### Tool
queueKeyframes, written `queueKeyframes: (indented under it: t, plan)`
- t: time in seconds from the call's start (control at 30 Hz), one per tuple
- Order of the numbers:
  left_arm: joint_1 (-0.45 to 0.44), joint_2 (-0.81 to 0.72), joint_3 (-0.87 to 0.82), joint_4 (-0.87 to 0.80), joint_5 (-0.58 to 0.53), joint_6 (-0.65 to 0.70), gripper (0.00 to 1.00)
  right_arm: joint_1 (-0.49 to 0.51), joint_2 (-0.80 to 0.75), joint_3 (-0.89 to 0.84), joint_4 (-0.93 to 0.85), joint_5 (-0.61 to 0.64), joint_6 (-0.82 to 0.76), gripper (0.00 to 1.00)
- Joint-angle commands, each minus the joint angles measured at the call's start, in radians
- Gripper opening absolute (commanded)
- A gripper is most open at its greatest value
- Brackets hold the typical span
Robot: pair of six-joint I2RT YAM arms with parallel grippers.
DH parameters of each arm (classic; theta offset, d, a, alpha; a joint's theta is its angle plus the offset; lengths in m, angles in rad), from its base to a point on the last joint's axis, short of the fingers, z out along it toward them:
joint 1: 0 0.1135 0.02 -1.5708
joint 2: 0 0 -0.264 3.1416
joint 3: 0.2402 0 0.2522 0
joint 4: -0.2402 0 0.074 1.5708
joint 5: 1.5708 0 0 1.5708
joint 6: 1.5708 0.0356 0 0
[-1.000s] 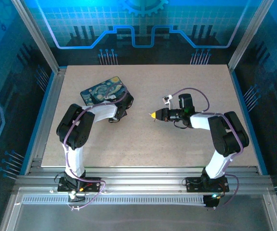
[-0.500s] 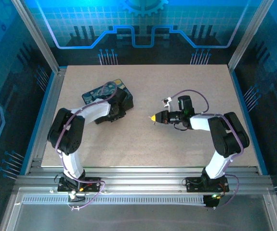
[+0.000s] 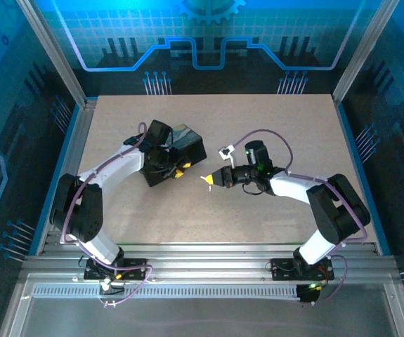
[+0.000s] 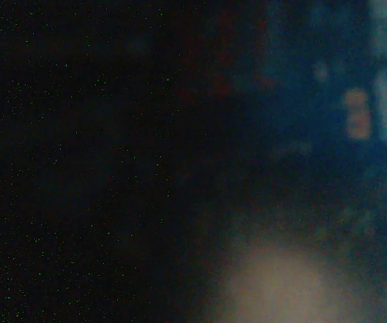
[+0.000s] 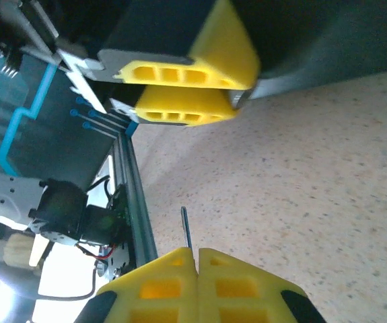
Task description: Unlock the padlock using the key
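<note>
Right gripper [image 5: 197, 252] fingers pinching the key [image 5: 185, 227], speckled table [image 5: 314, 195] beyond; left gripper [image 5: 237, 91] above

From above we see the table [image 3: 187, 217] evenly lit, with blue glow along the upper edge. Our left wrist view is nearly black and wholly blurred; our right wrist view is sharp, blown out white at lower left.

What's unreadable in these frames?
- Padlock: top view, too small to tell from the box and left fingers.
- Left wrist view: dark blur, nothing readable.
- Key: right wrist view, all but its tip hidden between the shut right fingers.
- Left fingers' grip: right wrist view, whatever they pinch is hidden between them.
</note>
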Motion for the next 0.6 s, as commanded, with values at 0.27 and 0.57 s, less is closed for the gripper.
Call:
queueKeyframes:
  t: [0.27, 0.57]
  plan:
    - [-0.002, -0.083, 0.005, 0.033, 0.248, -0.116, 0.05, 0.015, 0.050, 0.077, 0.032, 0.009, -0.099, 0.00]
    - [0.000, -0.090, 0.003, 0.037, 0.290, -0.120, 0.04, 0.006, 0.128, 0.142, 0.102, 0.027, -0.061, 0.00]
